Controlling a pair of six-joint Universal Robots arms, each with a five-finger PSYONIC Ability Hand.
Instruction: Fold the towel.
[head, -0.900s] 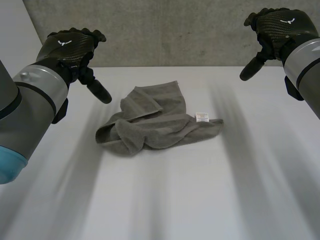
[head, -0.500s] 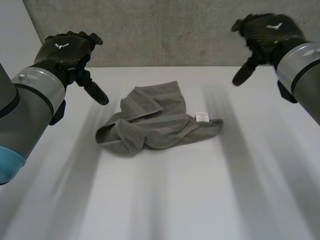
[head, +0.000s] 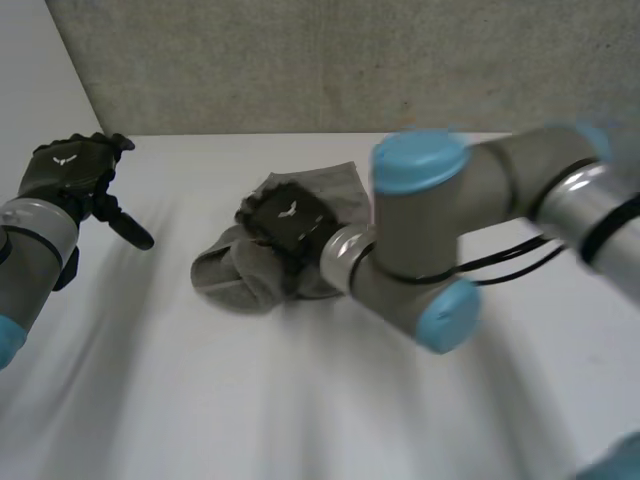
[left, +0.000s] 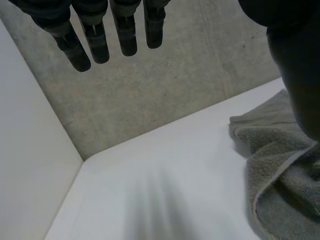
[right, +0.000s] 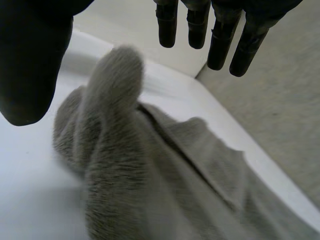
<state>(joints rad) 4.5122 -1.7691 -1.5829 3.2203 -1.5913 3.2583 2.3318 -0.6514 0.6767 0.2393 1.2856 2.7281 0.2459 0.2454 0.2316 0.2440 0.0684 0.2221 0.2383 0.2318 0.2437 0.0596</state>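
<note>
Found no readable words or numbers. Noted only a small white winged mark (head: 62, 158) on back of left hand (head: 70, 180), same on right hand (head: 286, 226).

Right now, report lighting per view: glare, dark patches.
Head view: the white table is softly lit, without glare. Left wrist view: the crumpled grey terry towel darkens in its folds. Right wrist view: the black right hand is a dark mass against the lit towel.

We see the towel (head: 222, 272) lying mid-way across the tabletop (head: 300, 400). The right hand (head: 285, 225) sits over its middle, perhaps touching, and the left hand (head: 65, 172) is well apart to its left.
</note>
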